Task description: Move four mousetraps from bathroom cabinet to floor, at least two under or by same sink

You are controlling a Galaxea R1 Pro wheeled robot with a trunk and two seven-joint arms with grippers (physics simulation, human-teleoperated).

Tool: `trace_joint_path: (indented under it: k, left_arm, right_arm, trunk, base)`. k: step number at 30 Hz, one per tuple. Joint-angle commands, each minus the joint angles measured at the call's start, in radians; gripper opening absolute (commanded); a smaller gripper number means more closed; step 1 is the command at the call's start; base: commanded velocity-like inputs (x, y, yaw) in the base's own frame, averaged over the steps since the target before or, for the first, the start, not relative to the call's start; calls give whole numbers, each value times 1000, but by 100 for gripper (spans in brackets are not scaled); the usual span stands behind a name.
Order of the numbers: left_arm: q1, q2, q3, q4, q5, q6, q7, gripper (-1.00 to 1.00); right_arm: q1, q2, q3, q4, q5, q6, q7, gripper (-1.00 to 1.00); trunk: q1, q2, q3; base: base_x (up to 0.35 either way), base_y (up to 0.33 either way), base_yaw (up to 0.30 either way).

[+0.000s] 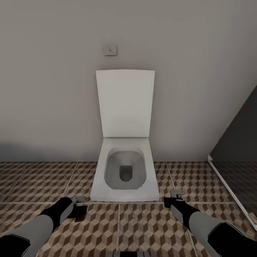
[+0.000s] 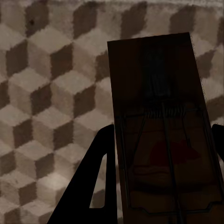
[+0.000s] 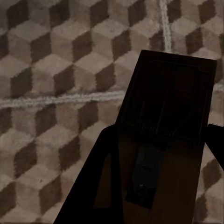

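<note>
1. Two mousetraps are riding along, one per gripper: the left gripper [image 2: 158, 177] is clamping a mousetrap [image 2: 161, 121] between its dark fingers, and the right gripper [image 3: 161, 172] is pinching the second mousetrap [image 3: 165, 135] the same way, each trap sticking out past the fingertips over the bathroom floor [image 1: 142, 228].

2. Each trap is looking like a thin, stiff wooden plate — light, I judge, and unlikely to bend, though the wire bar and spring on top could snag a finger.

3. Gripping across the long edges of the plate, as both grippers are doing, is seeming the safest hold; the metal parts are staying clear of the pads.

4. Being so light and flat, a trap could slide or flip if dropped from height — lowering it close to the tiles before opening is looking wise.

5. The floor is showing cube-patterned tiles with pale grout, flat and hard.

6. Ahead, a white toilet [image 1: 125, 171] with its lid raised is standing against a plain wall, a dark shower area [image 1: 239, 171] is opening off to the right, and no sink is showing, so neither trap can go down beside it yet.
</note>
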Motion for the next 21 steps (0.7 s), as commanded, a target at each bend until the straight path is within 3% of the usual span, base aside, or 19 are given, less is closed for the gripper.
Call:
trace_joint_path:
  k: [1,8,11,21]
  left_arm:
    - [0,1,-8,-2,5,5,2,-100]
    - [0,2,-9,-4,3,5,3,-100]
    - [0,21,-7,-7,4,5,3,-100]
    - [0,33,-7,-11,4,-2,8,-100]
  right_arm:
    - [0,-1,9,-4,-5,7,-5,-100]
    - [0,-1,9,-5,-5,7,-5,-100]
    - [0,-2,9,-5,-5,7,-5,-100]
    - [0,-6,10,-4,-5,7,-7,-100]
  trunk:
    - [0,-1,-5]
    - [1,-1,-12]
    - [1,-1,-12]
    - [1,-1,-12]
  base:
    - [0,0,0]
    - [0,0,0]
    - [108,0,0]
    - [303,0,0]
